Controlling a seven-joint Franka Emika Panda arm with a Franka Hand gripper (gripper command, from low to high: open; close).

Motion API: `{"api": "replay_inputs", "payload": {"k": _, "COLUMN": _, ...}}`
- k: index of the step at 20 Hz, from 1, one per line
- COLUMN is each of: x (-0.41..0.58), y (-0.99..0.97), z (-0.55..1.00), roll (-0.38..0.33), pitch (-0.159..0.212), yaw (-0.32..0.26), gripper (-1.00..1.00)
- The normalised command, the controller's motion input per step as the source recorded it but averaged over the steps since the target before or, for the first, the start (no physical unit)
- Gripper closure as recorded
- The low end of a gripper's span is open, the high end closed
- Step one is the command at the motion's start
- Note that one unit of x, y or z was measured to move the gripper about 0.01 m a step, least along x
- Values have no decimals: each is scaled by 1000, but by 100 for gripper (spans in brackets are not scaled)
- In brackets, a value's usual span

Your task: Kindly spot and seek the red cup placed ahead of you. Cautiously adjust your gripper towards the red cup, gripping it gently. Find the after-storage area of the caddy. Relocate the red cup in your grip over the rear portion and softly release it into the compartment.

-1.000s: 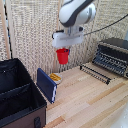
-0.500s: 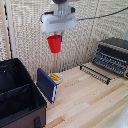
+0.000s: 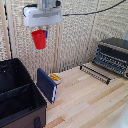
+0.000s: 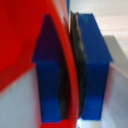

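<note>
The red cup (image 3: 39,39) hangs upright high in the air, held at its rim by my gripper (image 3: 41,31), whose white head sits above it. The cup is above and toward the exterior view's right of the black caddy (image 3: 29,96), which stands open at the lower left with a thin inner divider. In the wrist view the cup's red wall (image 4: 30,45) fills much of the picture's left side, and its rim is pinched between my two blue fingertips (image 4: 92,65).
A flat blue box (image 3: 46,85) stands on edge next to the caddy, with a small yellow-orange packet (image 3: 55,78) behind it. A dark toaster oven (image 3: 113,56) and a black rack (image 3: 95,74) are at the exterior view's right on the wooden table.
My gripper has carried the red cup toward the exterior view's left and slightly higher, closer to above the caddy.
</note>
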Motion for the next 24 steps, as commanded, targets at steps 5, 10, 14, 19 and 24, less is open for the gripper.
{"api": "replay_inputs", "payload": {"k": 5, "x": 307, "y": 925, "z": 136, "roll": -8, "pitch": 26, "yaw": 5, "gripper": 100}}
{"api": "replay_inputs", "payload": {"k": 10, "x": 161, "y": 992, "z": 12, "roll": 0, "pitch": 94, "yaw": 7, "gripper": 100}}
{"api": "replay_inputs", "payload": {"k": 14, "x": 66, "y": 962, "z": -84, "roll": -9, "pitch": 76, "yaw": 13, "gripper": 100}}
{"api": "replay_inputs", "payload": {"k": 19, "x": 0, "y": 511, "z": -477, "roll": -33, "pitch": -4, "yaw": 59, "gripper": 100}}
{"api": "replay_inputs", "payload": {"k": 24, "x": 0, "y": 271, "z": -519, "roll": -109, "pitch": -104, "yaw": 53, "gripper": 100}}
